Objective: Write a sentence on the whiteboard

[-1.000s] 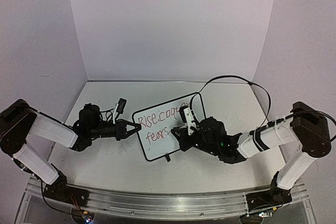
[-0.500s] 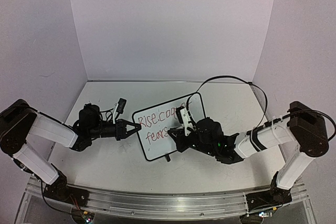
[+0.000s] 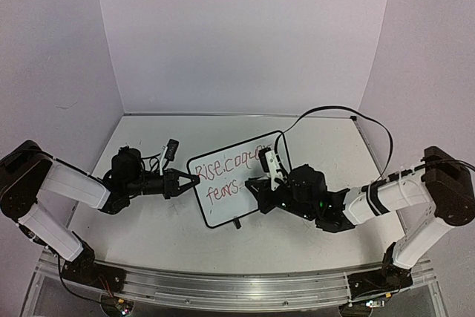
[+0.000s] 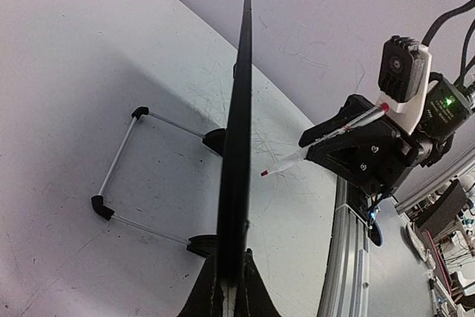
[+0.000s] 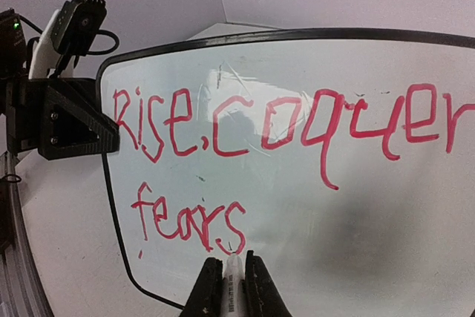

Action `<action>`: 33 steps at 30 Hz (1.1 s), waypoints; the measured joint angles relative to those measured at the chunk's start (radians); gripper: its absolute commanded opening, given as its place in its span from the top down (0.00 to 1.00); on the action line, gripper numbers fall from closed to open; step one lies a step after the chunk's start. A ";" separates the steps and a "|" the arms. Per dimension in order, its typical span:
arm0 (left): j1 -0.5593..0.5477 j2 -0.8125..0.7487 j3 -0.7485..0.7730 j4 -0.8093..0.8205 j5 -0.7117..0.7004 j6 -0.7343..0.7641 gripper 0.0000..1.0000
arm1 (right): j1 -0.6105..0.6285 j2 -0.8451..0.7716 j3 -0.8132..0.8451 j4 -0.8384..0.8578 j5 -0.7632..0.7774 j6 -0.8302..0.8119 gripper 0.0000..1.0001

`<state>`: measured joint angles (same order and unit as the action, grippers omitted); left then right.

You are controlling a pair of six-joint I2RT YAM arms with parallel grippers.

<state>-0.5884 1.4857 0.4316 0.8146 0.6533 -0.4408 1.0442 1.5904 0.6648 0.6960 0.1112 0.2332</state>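
Centre of the top view, on the white bench [image 3: 148, 235]: whiteboard [image 3: 226, 211] stands propped up, turned at a slant, its face toward the lower right of the frame.

- Left fingers [image 3: 189, 180] come in from the left and pinch the whiteboard's left edge. From the left wrist the whiteboard [image 4: 239, 146] shows edge-on as a thin black line running up the frame, with the left fingers [image 4: 223, 295] pressed on it at bottom centre.
- Wire stand [image 4: 119, 161] with little black feet sits behind the board, left of it in that view, resting on the bench [image 4: 67, 57].
- Right fingers [image 3: 254, 185] sit just right of the second written line, pinching a marker. From the left wrist the right fingers [image 4: 326, 148] are at right of centre; the marker [image 4: 326, 137] is white with a red tip, and the tip points at the board face with a narrow gap showing.
- Right wrist view: whiteboard [image 5: 356, 213] fills the frame. The sentence [image 5: 282, 128] is in red, two lines: "Rise, coquer" across the middle, running to the right edge of the frame, then "fears" at lower left.
- Marker [image 5: 233, 283] is nipped between the right fingers [image 5: 217, 291] at bottom centre, its tip just under the final "s".
- Left fingers [image 5: 74, 120] show at left of that frame, clamped over the board's frame beside the "R".
- Black cable [image 3: 334, 109] loops above the right arm.
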 measured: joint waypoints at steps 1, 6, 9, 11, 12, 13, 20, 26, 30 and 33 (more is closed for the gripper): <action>0.000 0.000 0.000 0.000 0.000 0.000 1.00 | -0.003 0.000 0.000 0.000 0.000 0.000 1.00; 0.000 0.000 0.000 0.000 0.000 0.000 1.00 | -0.010 0.001 0.000 -0.001 0.001 0.000 1.00; 0.000 0.000 0.000 0.000 0.000 0.000 1.00 | -0.016 0.022 0.000 0.008 0.007 0.000 1.00; 0.000 0.000 0.000 0.000 0.000 0.000 1.00 | -0.018 0.051 0.001 0.016 0.012 0.000 1.00; 0.000 0.000 0.000 -0.001 -0.002 -0.001 1.00 | -0.018 0.063 0.002 0.019 0.010 0.001 1.00; 0.000 0.000 0.000 -0.002 -0.001 -0.002 1.00 | -0.016 0.069 0.002 0.021 0.008 0.002 1.00; 0.000 -0.004 0.000 -0.004 -0.001 0.000 0.95 | -0.012 -0.092 -0.026 -0.049 -0.004 0.008 1.00; 0.000 -0.017 0.000 -0.041 -0.011 -0.003 0.66 | -0.012 -0.403 -0.047 -0.078 0.004 0.016 1.00; 0.000 -0.048 0.000 -0.098 -0.031 -0.005 0.52 | -0.020 -0.414 -0.066 -0.100 0.072 -0.011 1.00; 0.000 -0.103 0.000 -0.150 -0.049 -0.002 0.32 | -0.033 -0.382 -0.074 -0.130 0.135 -0.050 1.00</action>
<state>-0.5880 1.3830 0.4320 0.6643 0.6046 -0.4424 1.0112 1.2085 0.5903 0.5657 0.2459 0.1836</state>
